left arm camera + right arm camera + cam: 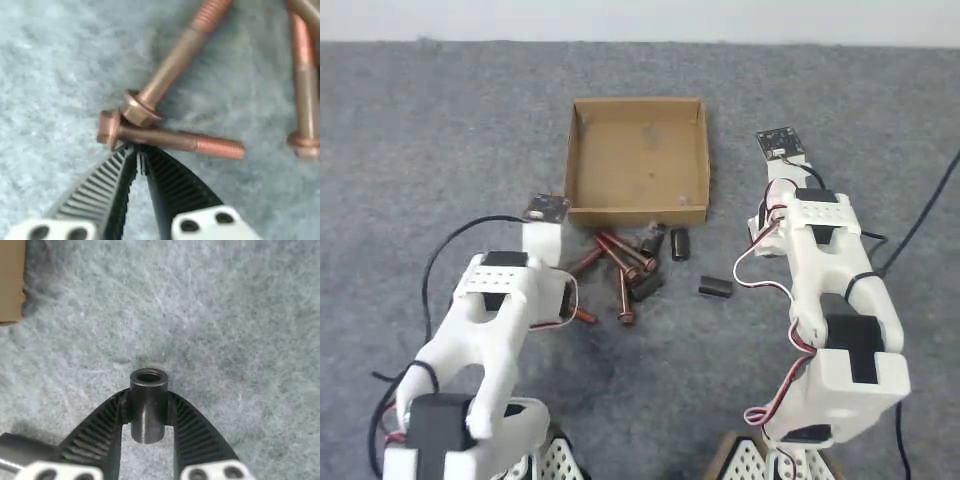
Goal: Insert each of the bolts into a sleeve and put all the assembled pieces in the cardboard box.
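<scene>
Right end effector (148, 397): clamped on a dark sleeve (148, 412), w/ one ribbed finger (107, 425) pressed to each side of it. The sleeve's open bore end points away from the wrist, w/ the grey carpet-like surface (225, 315) behind it. A corner of the cardboard box (10, 280) sits at the edge of that view, apart from the sleeve.

Left end effector (138, 148): fingers together, just a thin slit btwn them, nothing in the grip. The tips are right at the shank of a copper bolt (175, 140), just by its head, and the bolt lies flat on the surface. A second bolt (175, 55) lies at an angle, its head touching the first near that bolt's head. A third bolt (302, 85) lies off to one side, apart from both.

High view: the left arm (490, 320) is low by the near side of the bolt pile (620, 262). The right arm (820, 260) is on the other side, well apart from the pile. The pile lies just in front of the box's front wall. Loose sleeves: one (680, 243) near that wall, one (715, 289) alone btwn the pile and the right arm, and another (647, 285) in among the bolts.
</scene>
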